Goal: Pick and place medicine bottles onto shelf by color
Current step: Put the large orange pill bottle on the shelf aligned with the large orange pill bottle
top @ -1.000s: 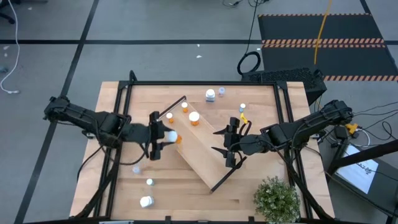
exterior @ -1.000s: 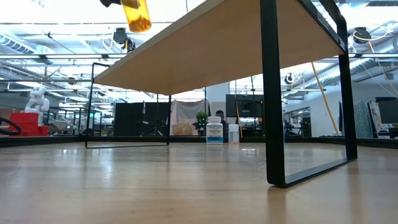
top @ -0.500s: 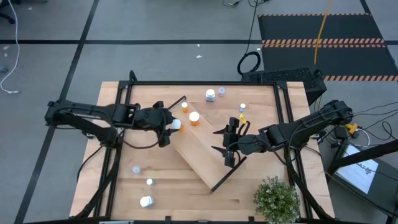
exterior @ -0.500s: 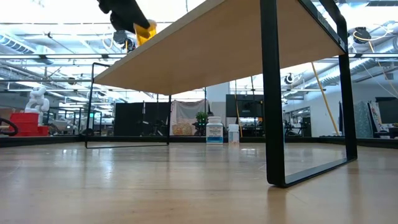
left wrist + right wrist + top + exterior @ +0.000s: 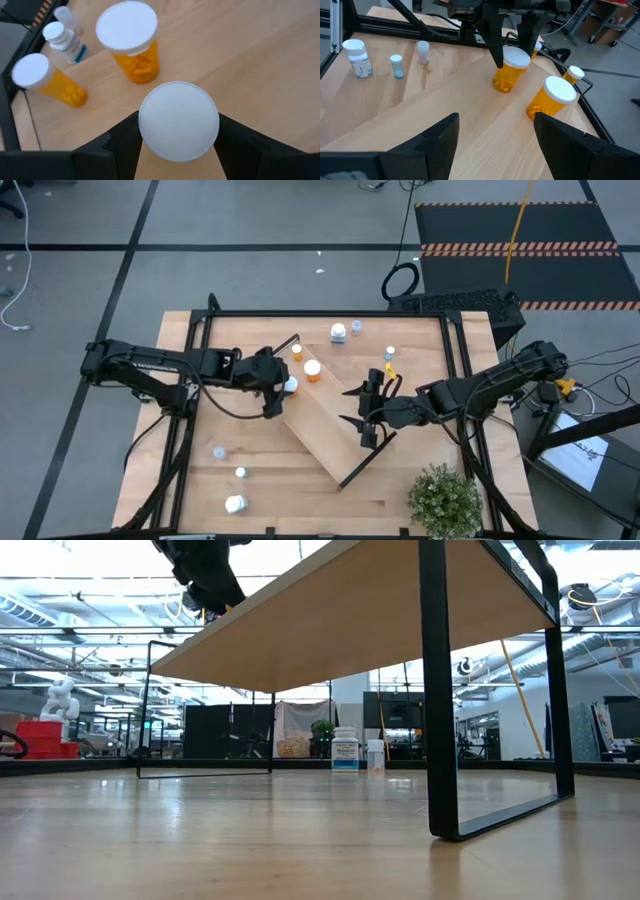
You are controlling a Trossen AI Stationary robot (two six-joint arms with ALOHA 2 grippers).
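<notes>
While the left hand (image 5: 283,387) reaches over the far end of the shelf (image 5: 330,430), its fingers (image 5: 117,140) pinch an orange medicine bottle (image 5: 178,121) by the sides of its wide white cap; the right wrist view shows that bottle (image 5: 510,68) standing on the shelf board with the dark fingers on either side of it. Just beside it on the board stands a second orange bottle with a white cap (image 5: 313,369), and a smaller orange bottle (image 5: 297,352) sits at the shelf's far end wall. The shelf lies slantwise across the middle of the desk (image 5: 190,470), one dark end wall toward the far left, the other toward the near right edge.

The right hand (image 5: 367,412) hovers over the shelf's long right side, fingers spread and holding nothing.

Near the far edge of the desk stand a white-capped bottle with a blue label (image 5: 338,333), a small clear bottle (image 5: 357,328) and a small teal one (image 5: 389,353), with a yellow item (image 5: 391,368) just beside the last. Toward the near left corner stand three pale bottles (image 5: 235,503), well apart from the shelf. A potted plant (image 5: 444,500) sits at the near right corner.
</notes>
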